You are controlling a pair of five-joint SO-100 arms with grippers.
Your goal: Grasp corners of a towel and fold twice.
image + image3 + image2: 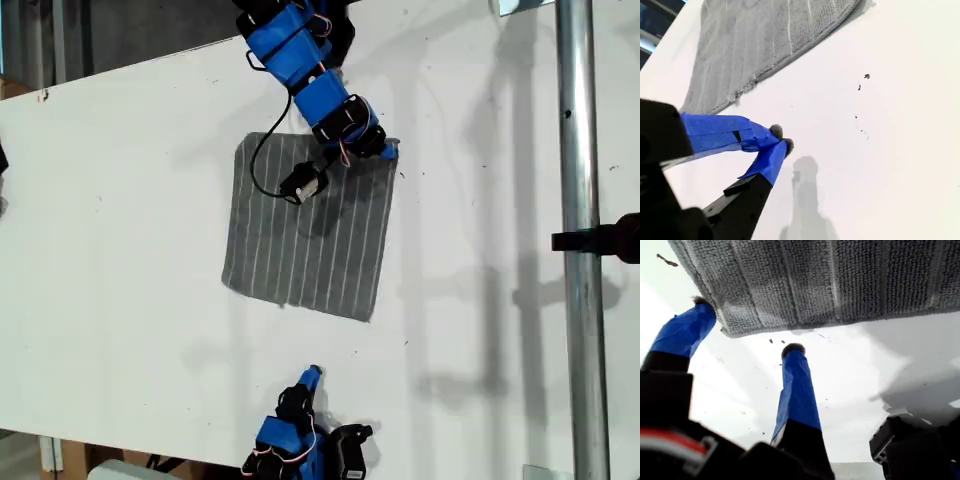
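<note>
The grey towel (310, 235) with thin white stripes lies flat on the white table (120, 250). At its far corner (392, 152), on the exterior view's right, the arm coming in from the top holds my first gripper (388, 150). In the first wrist view my first gripper (747, 325) is open, its blue fingertips (792, 350) straddling the towel's (815, 280) rounded corner (729, 331). My second gripper (314, 373) rests shut on bare table near the bottom edge, apart from the towel. In the second wrist view my second gripper (781, 139) is empty and the towel (755, 45) lies beyond it.
A metal pole (578, 250) with a black clamp (600, 240) runs down the exterior view's right side. A black cable (262, 160) from the first arm loops over the towel's far part. The table's edge runs along the exterior view's bottom left.
</note>
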